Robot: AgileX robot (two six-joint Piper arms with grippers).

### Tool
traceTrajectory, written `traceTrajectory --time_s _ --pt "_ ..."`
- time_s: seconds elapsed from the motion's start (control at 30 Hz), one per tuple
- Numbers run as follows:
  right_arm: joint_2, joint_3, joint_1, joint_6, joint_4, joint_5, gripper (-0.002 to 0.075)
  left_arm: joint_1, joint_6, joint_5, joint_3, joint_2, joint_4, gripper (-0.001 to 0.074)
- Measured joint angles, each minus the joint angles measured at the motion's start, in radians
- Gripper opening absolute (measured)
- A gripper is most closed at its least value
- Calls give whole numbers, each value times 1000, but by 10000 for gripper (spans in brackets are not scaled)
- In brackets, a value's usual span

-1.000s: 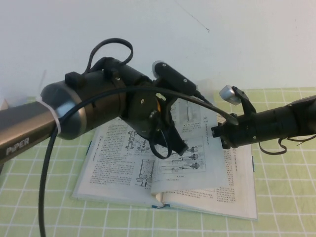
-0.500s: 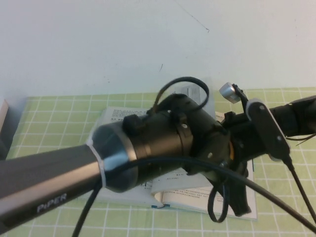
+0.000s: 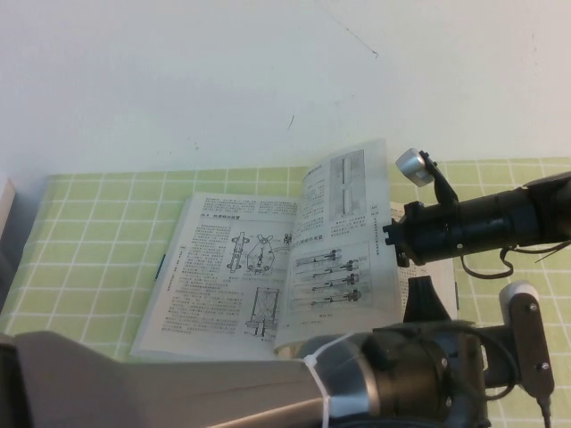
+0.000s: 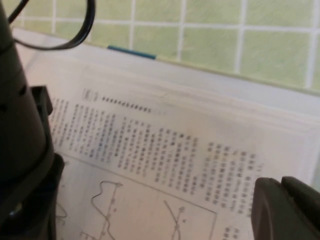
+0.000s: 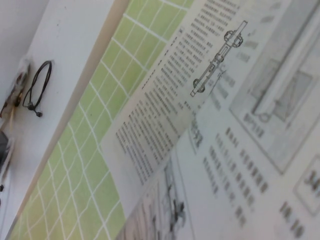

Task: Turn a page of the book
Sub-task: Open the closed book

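The book (image 3: 223,276) lies open on the green checked mat (image 3: 98,232). The page (image 3: 343,232) with the tall grey photo and rod drawings stands raised over the spine. My right gripper (image 3: 395,242) meets that page's outer edge from the right. Its fingers are hidden behind the leaf, which fills only part of the right wrist view (image 5: 240,165), so I cannot tell whether it grips the page. My left gripper (image 4: 281,190) is shut and empty just above the book's right-hand text page (image 4: 165,145), near the front edge. In the high view the left gripper (image 3: 424,299) sits low at the front right.
My left arm (image 3: 223,383) fills the high view's bottom and hides the book's front edge. A blue ribbon (image 4: 131,51) sticks out at the book's edge. A white wall (image 3: 178,80) rises behind the mat. A black cable loop (image 5: 37,87) lies off the mat.
My left arm swung from over the book's left side across to the front right and dropped low. The page now stands more upright. The right arm has held its place.
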Motion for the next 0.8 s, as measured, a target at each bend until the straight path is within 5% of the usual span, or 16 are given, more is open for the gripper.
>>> traceTrajectory --time_s 0.13,0.8 --pt "0 0 0 0 -2 3 -2 0 -188 13 4 66 197 -4" --pt "0 0 0 -1 -37 17 -2 0 -364 254 4 140 341 -4"
